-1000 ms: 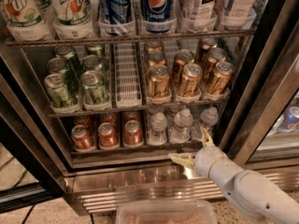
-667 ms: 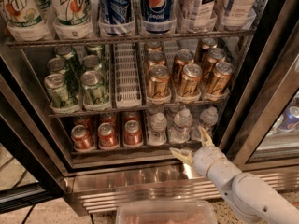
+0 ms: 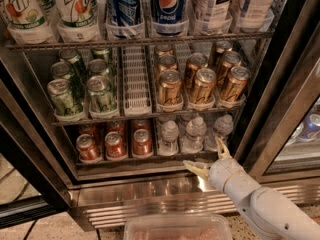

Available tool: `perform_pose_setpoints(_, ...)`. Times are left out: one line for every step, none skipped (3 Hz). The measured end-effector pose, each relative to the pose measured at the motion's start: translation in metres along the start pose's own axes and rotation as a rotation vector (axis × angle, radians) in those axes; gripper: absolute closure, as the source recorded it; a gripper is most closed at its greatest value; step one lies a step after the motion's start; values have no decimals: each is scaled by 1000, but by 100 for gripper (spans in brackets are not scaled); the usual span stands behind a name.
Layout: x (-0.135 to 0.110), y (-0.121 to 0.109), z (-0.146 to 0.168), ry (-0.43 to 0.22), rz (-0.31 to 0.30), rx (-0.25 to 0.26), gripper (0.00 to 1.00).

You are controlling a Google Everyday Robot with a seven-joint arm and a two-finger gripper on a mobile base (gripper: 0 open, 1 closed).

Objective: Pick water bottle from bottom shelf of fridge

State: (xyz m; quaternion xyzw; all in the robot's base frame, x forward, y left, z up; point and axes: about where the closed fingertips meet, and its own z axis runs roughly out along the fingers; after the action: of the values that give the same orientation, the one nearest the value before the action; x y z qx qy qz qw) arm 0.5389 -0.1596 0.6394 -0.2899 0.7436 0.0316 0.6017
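The fridge (image 3: 280, 99) stands open before me, black-framed with wire racks. On its bottom shelf (image 3: 150, 159), three small clear water bottles with white caps stand side by side: one at the left (image 3: 169, 137), one in the middle (image 3: 194, 133), one at the right (image 3: 221, 129). My gripper (image 3: 205, 158) is at the shelf's front edge, just below and in front of the middle and right bottles. Its fingers are spread open and hold nothing; one fingertip (image 3: 188, 164) points left, the other points up.
Red-orange cans (image 3: 114, 145) fill the bottom shelf's left. Green cans (image 3: 80, 86) and gold cans (image 3: 200, 81) sit on the rack above, tall 7UP and Pepsi bottles (image 3: 167, 6) on top. A shiny steel base (image 3: 150, 196) lies below. A pinkish tray (image 3: 175, 228) sits at the bottom edge.
The gripper has hardly moved. The bottles and cans have not moved.
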Motion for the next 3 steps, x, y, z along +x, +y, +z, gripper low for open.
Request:
perform_pose_setpoints(6,0,6,3,15,10,29)
perform_pose_setpoints(13,0,13,11,29,20,34)
perform_pose_setpoints(17,-1,19,14,36,29,40)
